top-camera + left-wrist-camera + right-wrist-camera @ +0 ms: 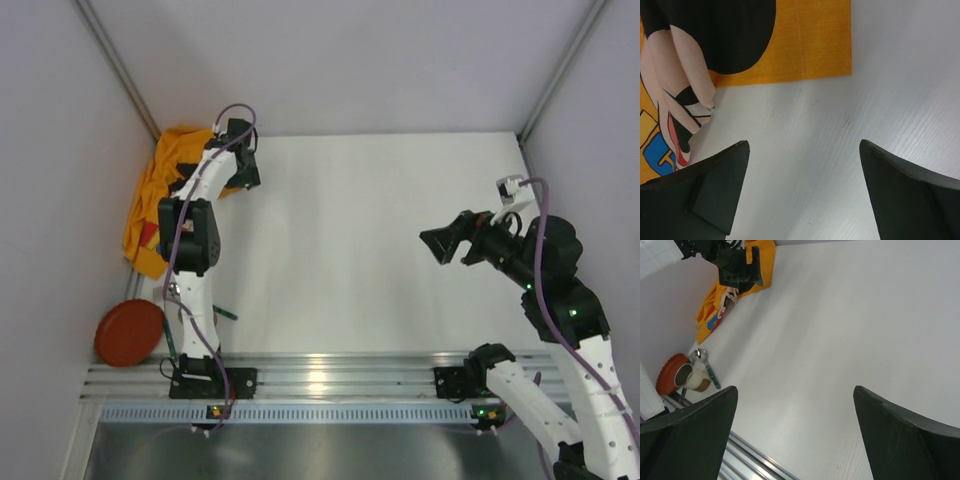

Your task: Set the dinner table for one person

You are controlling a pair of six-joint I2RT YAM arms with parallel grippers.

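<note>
1. Dinner table (380,230): white matte top spanning the overhead view, from the metal rail (330,375) at the near edge to the far wall.
2. Left gripper (802,150): reached out to the far-left corner of the table. Jaws spread wide with nothing between them. In the wrist view they frame bare white tabletop just beside the edge of the orange cloth (815,40).
3. The cloth lies crumpled against the left wall. A cartoon print in black, pink, red and blue shows on it.
4. Right gripper (795,395): raised above the right side of the table and pointing left toward the centre. Jaws wide apart and holding nothing, with only plain tabletop beneath.
5. Red plate (130,332): at the near-left, by the left arm's base, partly over the table's left edge.
6. Mug (692,378): metal-rimmed, just beside the plate in the right wrist view.
7. Spoon (707,367): teal handle, bowl end near the mug. Whether they touch, I cannot tell.
8. Plate, mug and spoon sit well apart from both grippers.
</note>
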